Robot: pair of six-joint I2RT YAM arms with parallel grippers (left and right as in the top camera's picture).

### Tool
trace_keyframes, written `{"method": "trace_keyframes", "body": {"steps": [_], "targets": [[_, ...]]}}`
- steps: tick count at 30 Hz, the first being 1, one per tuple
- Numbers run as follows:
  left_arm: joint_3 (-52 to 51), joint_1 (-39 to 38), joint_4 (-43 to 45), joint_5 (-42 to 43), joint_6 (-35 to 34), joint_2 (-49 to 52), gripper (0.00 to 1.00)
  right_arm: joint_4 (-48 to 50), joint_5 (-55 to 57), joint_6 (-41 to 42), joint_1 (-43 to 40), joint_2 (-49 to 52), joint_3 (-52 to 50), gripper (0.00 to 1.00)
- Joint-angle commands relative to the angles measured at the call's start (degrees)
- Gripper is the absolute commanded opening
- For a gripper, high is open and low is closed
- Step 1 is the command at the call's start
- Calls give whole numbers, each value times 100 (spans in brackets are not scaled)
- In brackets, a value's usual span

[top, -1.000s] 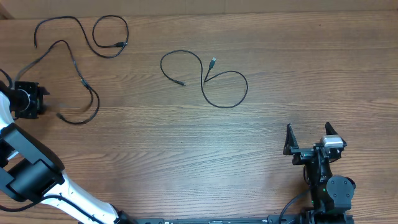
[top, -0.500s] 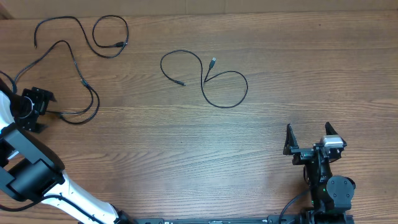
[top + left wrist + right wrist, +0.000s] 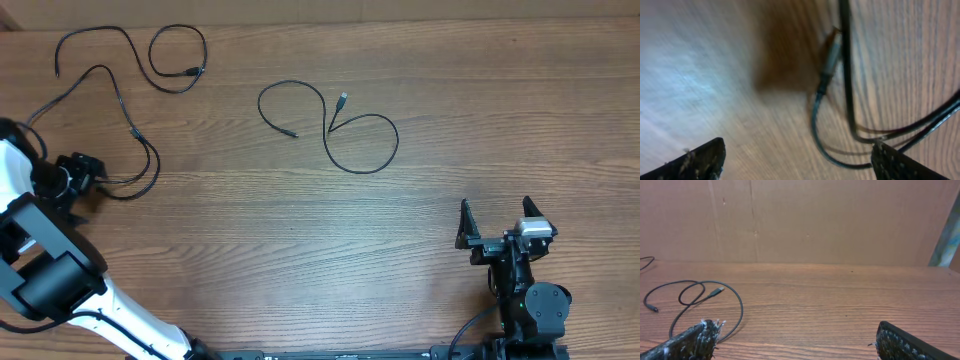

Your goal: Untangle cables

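The left arm [image 3: 40, 255] is seen stretched up along the left edge of the table [image 3: 300, 250]. Its wrist is bent inward, so that the left gripper [image 3: 80, 172] is held low over the wood and tipped down at it. Its fingers [image 3: 697, 159] are spread wide and nothing is clamped between them. A plug [image 3: 829, 57] and thin black strands lie on the wood ahead of them. One strand passes close by the right-hand fingertip, but contact cannot be told through the blur. The cables [image 3: 156, 168] are found in two places. A group lies at the far left, its nearest loop just beside the left gripper. A single cable [image 3: 360, 172] lies near the middle, curled in loose loops. The right arm [image 3: 530, 300] is folded over its base at the near right corner, well apart from every cable. The right gripper [image 3: 493, 225] is pointed level toward the far edge, released and empty.
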Motion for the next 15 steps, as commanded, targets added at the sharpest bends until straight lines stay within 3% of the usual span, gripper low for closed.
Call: {"method": "trace_keyframes", "body": {"steps": [1, 8, 15], "targets": [[-319, -251, 245, 455, -37, 61, 95, 33, 9, 17, 26, -42, -59, 100], [-758, -616, 463, 92, -592, 61, 91, 31, 9, 17, 26, -42, -59, 100], [-1043, -861, 793, 63, -1075, 61, 71, 31, 9, 17, 26, -42, -59, 100]]}}
